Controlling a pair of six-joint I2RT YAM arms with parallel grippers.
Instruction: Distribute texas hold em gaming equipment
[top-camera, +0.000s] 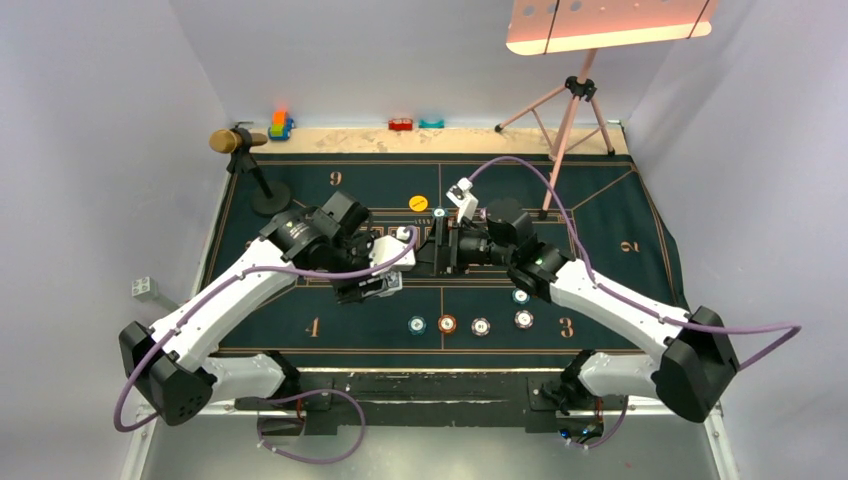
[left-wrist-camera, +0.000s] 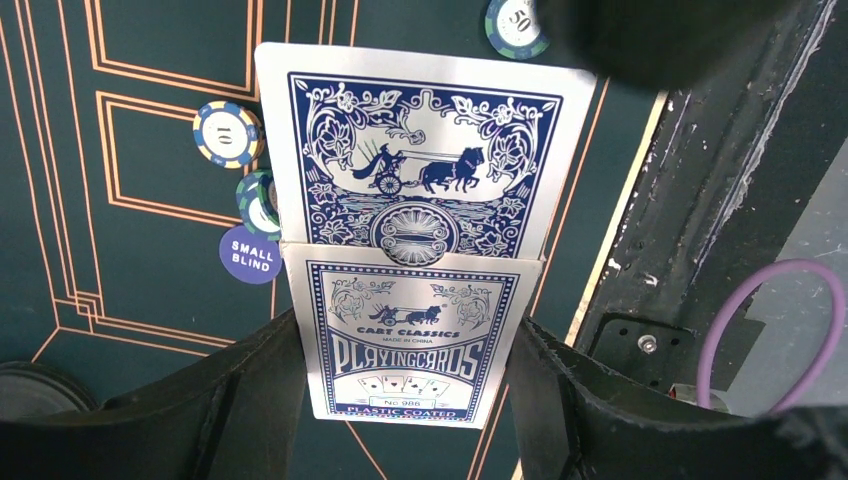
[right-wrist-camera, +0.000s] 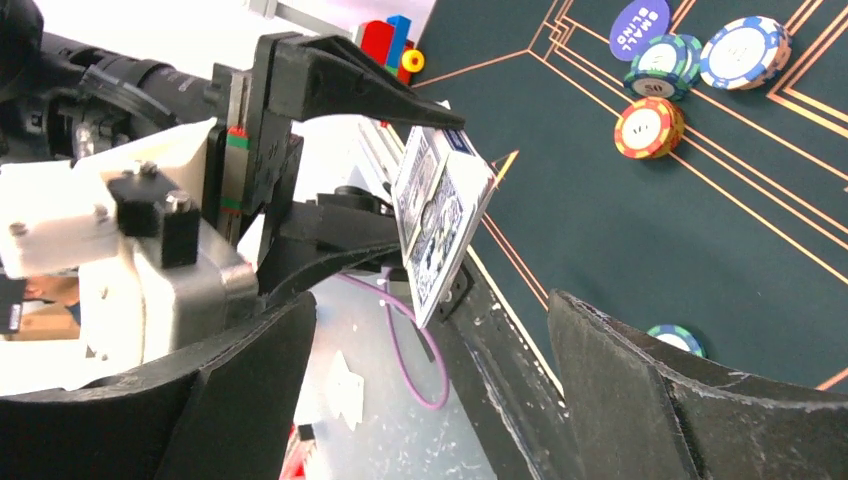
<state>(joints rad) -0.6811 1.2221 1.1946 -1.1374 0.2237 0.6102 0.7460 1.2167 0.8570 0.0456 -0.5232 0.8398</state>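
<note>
1. My left gripper (left-wrist-camera: 408, 345) is clamped on the card box (left-wrist-camera: 412, 300), one finger pressed against each long side. It holds the box up off the green mat (left-wrist-camera: 150, 230).
2. A blue-backed card (left-wrist-camera: 420, 140) sticks out of the box's top. It looks partly drawn out, but I can't tell how deep it still sits.
3. My right gripper (right-wrist-camera: 430, 310) faces the box with its jaws spread wide, touching nothing.
4. In the left wrist view, the navy SMALL BLIND disc (left-wrist-camera: 250, 254) lies on the mat touching a green chip (left-wrist-camera: 260, 203). A blue-and-white chip (left-wrist-camera: 228, 133) lies just beyond them.
5. From above, a row of four chips (top-camera: 447, 323) lies near the mat's near edge. The yellow disc (top-camera: 418, 203) lies farther back.
</note>
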